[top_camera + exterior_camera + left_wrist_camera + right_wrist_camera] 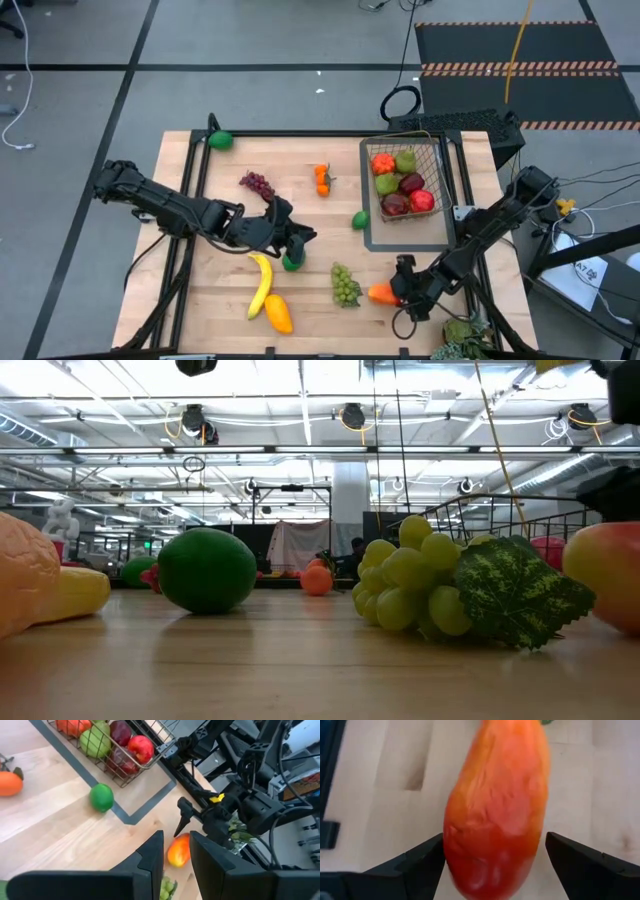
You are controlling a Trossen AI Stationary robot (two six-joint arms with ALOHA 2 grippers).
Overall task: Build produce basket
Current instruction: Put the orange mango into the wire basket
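**Right claw straddled a mango beside the basket tray**

The wire basket (pixel 412 183) sat at the tabletop's (pixel 300 300) far right, on a flat dark tray (pixel 372 240), already holding red apples, a green pear and an orange. Just off the tray's near left corner lay a lime (pixel 360 220). Nearer the front edge than the basket, the right claw (pixel 397 290) stood released, its fingers (pixel 420 862) spread on either side of an orange-red mango (pixel 381 293) without visibly pressing it. Green grapes (pixel 346 285) lay just left of that mango. Well left of the basket, the left claw (pixel 290 245) hung over a dark green fruit (pixel 291 263), fingers nearly together, grasping nothing. A banana (pixel 261 283) and a second mango (pixel 278 313) lay nearer the front edge.
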